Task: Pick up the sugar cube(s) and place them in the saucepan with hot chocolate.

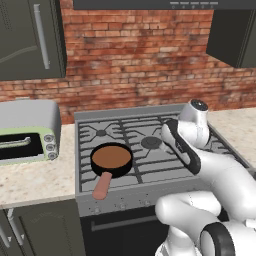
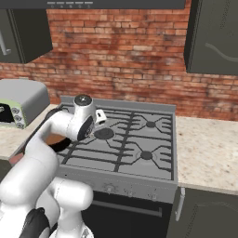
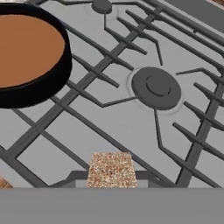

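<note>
The gripper (image 3: 112, 186) is clamped on a sugar cube (image 3: 112, 169) above the stove grate (image 3: 131, 127), beside the saucepan (image 3: 30, 54).

A red brick wall (image 1: 140, 60) runs behind the whole cooking area. Dark cabinets hang on it: one with a long pale handle at the upper left (image 1: 31, 39) and another at the upper right (image 1: 235, 35), with a dark range hood (image 1: 165, 4) between them over the stove. The grey gas stove (image 2: 139, 139) has dark grates and round burners, and knobs along its front edge. A pale speckled counter (image 2: 207, 151) lies on both sides of it. On the counter's left part stands a grey and pale green toaster oven (image 1: 27, 132). Dark lower cabinets (image 1: 45, 230) sit beneath the counter.
</note>
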Available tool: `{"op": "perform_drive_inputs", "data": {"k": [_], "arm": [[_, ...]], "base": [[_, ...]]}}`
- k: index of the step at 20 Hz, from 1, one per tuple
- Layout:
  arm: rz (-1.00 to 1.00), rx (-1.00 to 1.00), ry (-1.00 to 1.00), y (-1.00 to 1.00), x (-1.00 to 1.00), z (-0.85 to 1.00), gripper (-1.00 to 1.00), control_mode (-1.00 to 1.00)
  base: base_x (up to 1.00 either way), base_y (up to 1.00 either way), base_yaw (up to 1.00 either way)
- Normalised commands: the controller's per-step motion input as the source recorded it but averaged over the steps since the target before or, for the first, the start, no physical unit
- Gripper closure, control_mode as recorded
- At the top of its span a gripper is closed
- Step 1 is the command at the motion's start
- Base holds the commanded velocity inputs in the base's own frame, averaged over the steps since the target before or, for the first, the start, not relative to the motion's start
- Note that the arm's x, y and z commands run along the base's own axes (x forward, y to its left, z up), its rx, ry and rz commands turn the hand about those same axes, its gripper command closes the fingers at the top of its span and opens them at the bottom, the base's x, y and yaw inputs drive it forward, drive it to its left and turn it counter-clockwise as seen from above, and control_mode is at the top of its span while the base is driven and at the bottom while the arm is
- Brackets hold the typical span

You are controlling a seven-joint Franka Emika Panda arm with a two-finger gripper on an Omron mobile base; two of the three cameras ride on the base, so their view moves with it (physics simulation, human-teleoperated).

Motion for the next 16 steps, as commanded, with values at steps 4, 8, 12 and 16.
{"op": "perform_drive_inputs", "data": {"k": [4,8,12,16], "arm": [[-0.2,0.0,0.01,0.2,0.19,0.35,1.0,-1.0],[-0.16,0.03,0.0,0.43,0.02,0.27,1.0,-1.0],[-0.17,0.13,0.0,0.48,0.0,0.29,1.0,-1.0],[-0.15,0.01,0.1,0.62,0.0,0.28,1.0,-1.0]], "base": [[0.0,0.0,0.0],[0.0,0.0,0.0],[0.0,0.0,0.0],[0.0,0.0,0.0]]}}
